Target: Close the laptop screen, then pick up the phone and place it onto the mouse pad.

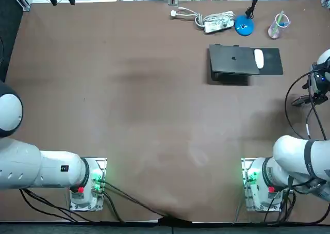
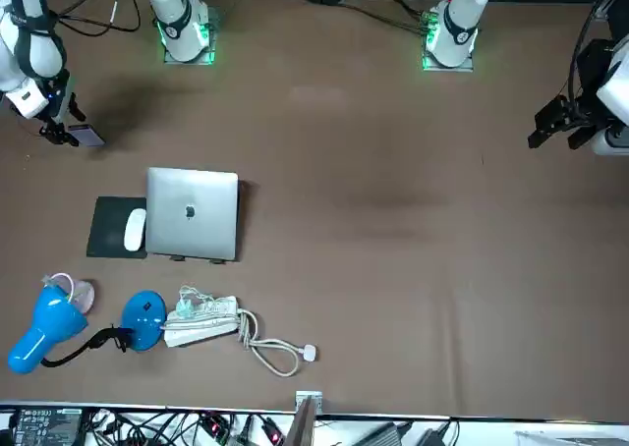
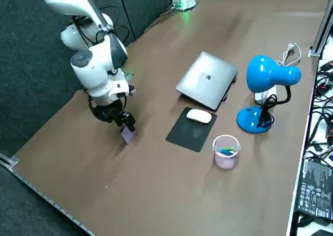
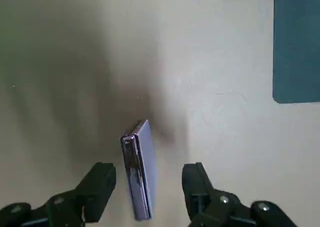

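- Hovering low over the brown table (image 3: 156, 194) near the robot's own right edge, the right gripper (image 3: 123, 122) points down with its jaws spread.
- The wrist view shows the phone (image 4: 137, 172) between the two fingers (image 4: 100, 179), with a gap on either side, so nothing is gripped.
- The phone (image 3: 127, 134) stands tilted on one narrow end just under the gripper. Whether that end rests on the table cannot be told for sure.
- The silver laptop (image 2: 192, 213) is still partly open, lid tilted, well apart from the phone.
- The black mouse pad (image 3: 188, 134) lies against the laptop's side, on the side toward the gripper. The phone is not on it.
- A white mouse (image 3: 199, 116) sits on the pad's end nearest the laptop.
- One edge of the mouse pad (image 4: 297, 47) shows in the wrist view, clear of the phone.
- A blue desk lamp (image 3: 265, 77) and a clear cup (image 3: 226, 152) of pens stand on the far side of the pad from the robot.
- A white power strip (image 2: 201, 320) with its coiled cord lies beside the lamp's base.
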`<state>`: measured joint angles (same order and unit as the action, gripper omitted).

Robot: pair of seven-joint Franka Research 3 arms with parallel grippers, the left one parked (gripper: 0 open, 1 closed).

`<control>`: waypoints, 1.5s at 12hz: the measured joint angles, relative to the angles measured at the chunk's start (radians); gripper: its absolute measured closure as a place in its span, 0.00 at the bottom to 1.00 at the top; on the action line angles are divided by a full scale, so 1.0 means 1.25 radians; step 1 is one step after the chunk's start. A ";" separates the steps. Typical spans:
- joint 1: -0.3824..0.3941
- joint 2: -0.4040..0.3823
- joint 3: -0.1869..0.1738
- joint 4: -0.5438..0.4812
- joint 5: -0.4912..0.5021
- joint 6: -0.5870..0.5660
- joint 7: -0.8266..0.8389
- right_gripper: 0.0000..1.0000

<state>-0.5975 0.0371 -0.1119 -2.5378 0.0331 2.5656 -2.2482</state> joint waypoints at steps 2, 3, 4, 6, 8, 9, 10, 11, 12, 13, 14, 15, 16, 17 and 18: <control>0.000 0.009 0.001 0.000 0.000 0.007 0.000 0.21; 0.000 0.013 0.001 0.000 0.000 0.009 -0.001 0.26; 0.000 0.017 0.001 0.000 0.000 0.012 -0.001 0.30; 0.000 0.022 0.002 0.000 0.000 0.014 -0.002 0.42; -0.001 0.025 0.002 0.000 0.000 0.014 -0.002 0.61; -0.001 0.024 0.002 0.000 0.000 0.014 -0.002 0.75; -0.002 0.024 0.002 0.000 0.000 0.014 -0.002 0.77; -0.003 0.024 0.002 0.000 0.000 0.014 -0.002 0.78; -0.003 0.024 0.002 0.001 0.000 0.014 -0.002 0.78; -0.003 0.024 0.002 0.002 0.000 0.014 -0.001 0.78; -0.003 0.023 0.002 0.004 0.002 0.014 0.000 0.78; -0.003 0.020 0.002 0.008 0.004 0.014 0.004 0.78; -0.002 0.014 0.004 0.014 0.005 0.011 0.012 0.78; 0.001 0.004 0.009 0.024 0.006 0.002 0.026 0.78; 0.010 -0.009 0.013 0.039 0.006 -0.014 0.047 0.78</control>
<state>-0.5844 0.0259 -0.0956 -2.4887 0.0405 2.5481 -2.1898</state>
